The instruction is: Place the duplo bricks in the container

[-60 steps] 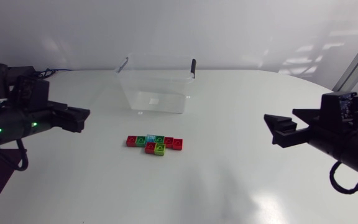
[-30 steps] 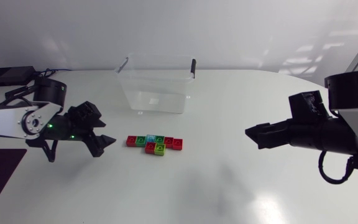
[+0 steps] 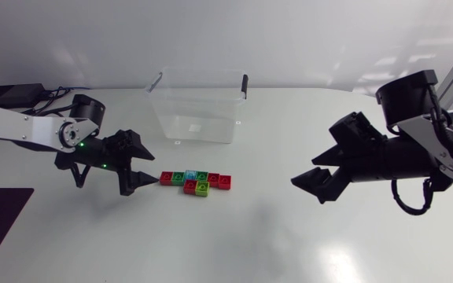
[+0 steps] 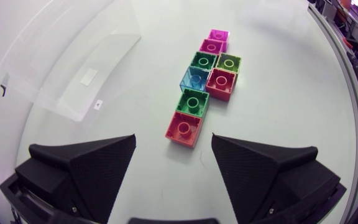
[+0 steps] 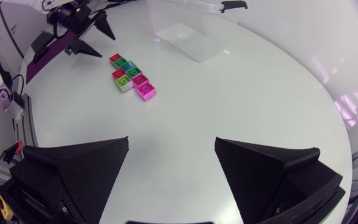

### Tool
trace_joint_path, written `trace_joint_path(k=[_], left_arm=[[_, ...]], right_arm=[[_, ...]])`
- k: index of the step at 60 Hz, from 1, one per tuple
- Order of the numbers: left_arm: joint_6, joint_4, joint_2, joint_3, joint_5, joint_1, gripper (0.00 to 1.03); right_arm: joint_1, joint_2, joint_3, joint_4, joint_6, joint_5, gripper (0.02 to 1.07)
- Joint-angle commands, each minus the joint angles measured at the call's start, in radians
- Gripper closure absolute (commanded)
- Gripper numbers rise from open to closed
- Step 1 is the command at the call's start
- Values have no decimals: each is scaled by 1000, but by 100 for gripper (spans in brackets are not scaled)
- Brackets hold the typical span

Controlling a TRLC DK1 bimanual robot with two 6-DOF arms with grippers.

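**Hidden or unclear.** The clear plastic container (image 3: pixel 195 118) is see-through, so its walls fade into the white counter (image 3: pixel 289 236). The right wrist view cuts off its far rim. The left wrist view shows only part of it, ahead of the left jaws and off to one side. In the right wrist view the duplo bricks (image 3: pixel 197 181) are too small for single studs to be made out. Each wrist view cuts off the bases of its own jaws.

**Container.** It stands upright and open-topped, with a black clip (image 3: pixel 244 83) at one end of its rim. A pale label (image 3: pixel 197 126) shows through the wall. All eight bricks lie on the counter outside it, on the side nearer both pairs of jaws.

**Bricks.** Six form a touching row that runs straight ahead from the left jaws:
- the red end brick (image 4: pixel 184 129)
- a green brick (image 4: pixel 192 101)
- a translucent blue brick (image 4: pixel 195 79)
- a dark green brick (image 4: pixel 202 60)
- two magenta bricks (image 4: pixel 211 45)

A second red brick (image 4: pixel 222 83) and an olive-green brick (image 4: pixel 229 62) touch the row on the side away from the container.

**Left jaws.** They are spread wide and low over the counter. The red end brick sits at the mouth of the gap, level with the fingertips (image 4: pixel 120 149) and apart from both.

**Right jaws.** They are spread wide above the counter. The bricks lie well ahead of them, with the left jaws beyond the bricks. The container is farther ahead and off to one side.
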Motion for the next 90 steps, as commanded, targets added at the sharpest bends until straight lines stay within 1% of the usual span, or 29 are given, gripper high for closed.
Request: trace_joint_path(k=[1, 10, 22, 33, 40, 46, 47, 48, 49, 50, 52, 54, 55, 56, 60, 66, 70, 72, 80, 90], left_arm=[[105, -62, 65, 59, 24, -1, 19], [200, -138, 129, 104, 31, -2, 19], [225, -143, 201, 154, 31, -22, 19], [245, -151, 235, 188, 31, -44, 20], [294, -191, 266, 217, 34, -56, 31], [326, -206, 284, 225, 36, -65, 49], [328, -206, 286, 225, 36, -67, 53], [332, -206, 287, 225, 36, -68, 60], [335, -208, 287, 225, 36, -70, 64], [335, -208, 289, 225, 37, -70, 67], [334, -215, 289, 230, 37, -71, 67], [335, -234, 290, 237, 37, -71, 69], [338, -249, 290, 242, 37, -73, 72], [343, -263, 290, 251, 37, -73, 74], [357, -343, 295, 282, 37, -71, 76], [427, -531, 298, 345, 37, -61, 78], [435, -623, 293, 392, 41, -45, 79], [447, -662, 281, 409, 64, -33, 79], [444, -706, 184, 412, 96, -5, 79], [411, -718, 53, 424, 113, 4, 79]], right_arm=[[40, 51, 3, -1, -61, -19, 7], [114, 132, 34, 8, -88, -19, 7], [158, 253, 95, 31, -105, -17, 7], [167, 344, 132, 48, -141, -22, 7], [172, 400, 152, 54, -182, -39, 7], [189, 451, 186, 60, -217, -42, 7], [191, 457, 194, 62, -220, -42, 7], [194, 466, 201, 63, -227, -42, 7], [195, 474, 207, 65, -228, -42, 7], [197, 483, 217, 65, -230, -40, 7], [200, 503, 238, 65, -239, -37, 7], [203, 521, 257, 65, -245, -34, 7], [204, 531, 264, 65, -250, -32, 7], [204, 541, 276, 65, -253, -31, 7], [207, 583, 313, 62, -268, -28, 7], [214, 641, 362, 62, -288, -25, 7], [218, 673, 387, 62, -302, -23, 7], [224, 699, 404, 63, -311, -17, 7], [233, 764, 456, 67, -334, -9, 7], [247, 799, 499, 63, -357, -5, 7]])
